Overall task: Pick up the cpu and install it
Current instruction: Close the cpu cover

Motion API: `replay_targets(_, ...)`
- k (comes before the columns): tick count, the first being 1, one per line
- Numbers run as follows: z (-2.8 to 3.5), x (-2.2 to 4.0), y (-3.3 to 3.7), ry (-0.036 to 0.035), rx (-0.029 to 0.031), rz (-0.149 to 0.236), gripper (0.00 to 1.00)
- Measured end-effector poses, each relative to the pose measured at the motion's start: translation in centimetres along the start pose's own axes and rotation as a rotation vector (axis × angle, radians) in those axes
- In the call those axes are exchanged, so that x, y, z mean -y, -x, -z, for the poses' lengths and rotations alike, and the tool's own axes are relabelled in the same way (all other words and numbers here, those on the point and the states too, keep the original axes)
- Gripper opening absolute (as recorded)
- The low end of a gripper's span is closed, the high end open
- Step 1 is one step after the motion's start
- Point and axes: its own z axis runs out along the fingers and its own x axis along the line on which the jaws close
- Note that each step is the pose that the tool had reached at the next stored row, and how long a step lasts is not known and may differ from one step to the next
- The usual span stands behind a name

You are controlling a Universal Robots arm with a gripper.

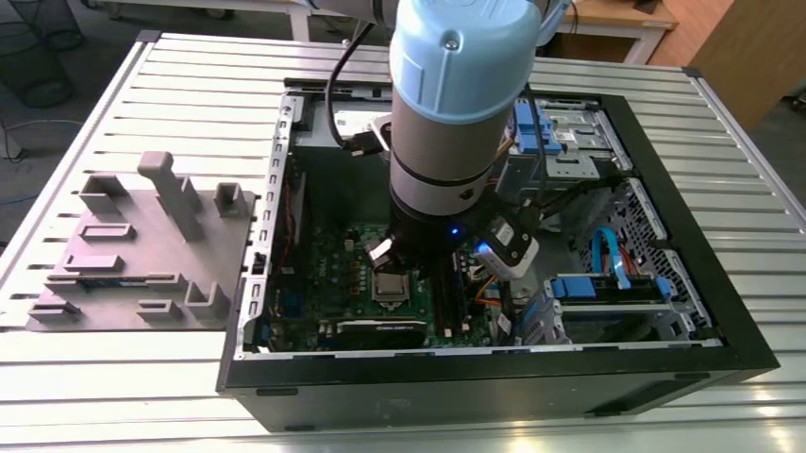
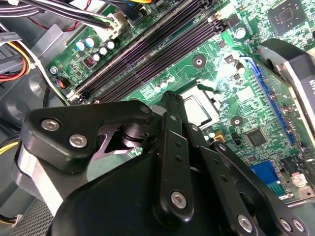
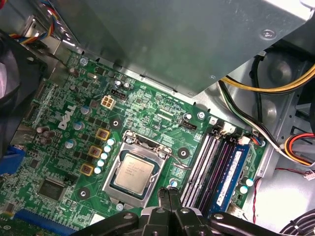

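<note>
The gripper hung over the motherboard, fingers pressed together and empty; the cpu sat inside the socket frame.

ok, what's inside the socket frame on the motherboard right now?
In the first wrist view, the cpu lies flat inside the socket frame, silvery top facing up. Whatever lies beneath the cpu is covered by it, so its seating can't be confirmed.

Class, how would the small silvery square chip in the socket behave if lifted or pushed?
The flat silvery square chip looks rigid, probably light. Its smooth top may be slippery. Seated in the metal socket frame, it likely resists pushing.
</note>
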Motion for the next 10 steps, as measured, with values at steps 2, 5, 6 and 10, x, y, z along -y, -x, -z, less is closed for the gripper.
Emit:
replay_targets(2, 0.00, 0.00, 0.00, 0.0000, 0.0000, 0.000, 0.11)
replay_targets(5, 0.00, 0.00, 0.00, 0.0000, 0.0000, 0.000, 0.11)
replay_targets(6, 0.00, 0.00, 0.00, 0.0001, 0.0000, 0.000, 0.11)
replay_targets(10, 0.00, 0.00, 0.00, 0.0001, 0.0001, 0.000, 0.11)
